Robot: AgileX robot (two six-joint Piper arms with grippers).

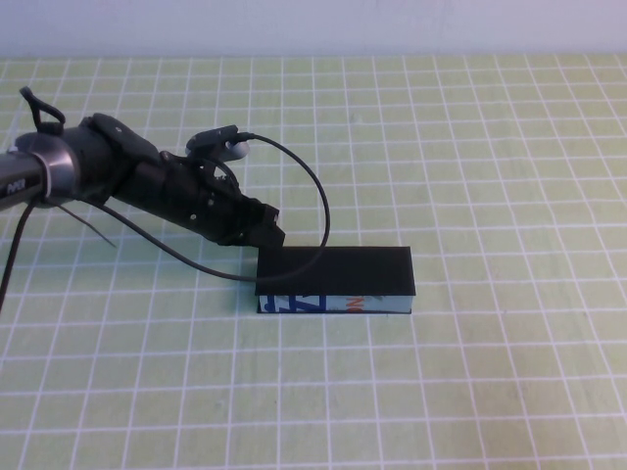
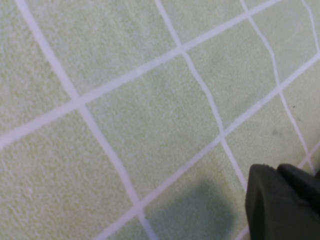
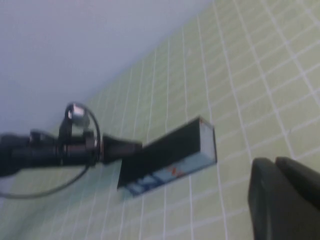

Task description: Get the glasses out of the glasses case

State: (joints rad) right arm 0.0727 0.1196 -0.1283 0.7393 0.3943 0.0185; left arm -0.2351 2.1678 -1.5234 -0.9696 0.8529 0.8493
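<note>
The glasses case (image 1: 335, 272) is a long box with a black top and a blue-and-white printed side. It lies closed on the green checked cloth at the middle of the table. The glasses are hidden. My left gripper (image 1: 269, 235) is low at the case's far left corner. In the left wrist view my left gripper (image 2: 277, 171) is shut and empty, with only cloth under it. My right gripper (image 3: 275, 162) is out of the high view. It is shut and empty, held high and well away from the case (image 3: 170, 152).
The green cloth with white grid lines (image 1: 490, 147) covers the whole table. A black cable (image 1: 313, 186) loops from the left arm (image 1: 118, 171) down over the case's left end. A pale wall runs along the far edge.
</note>
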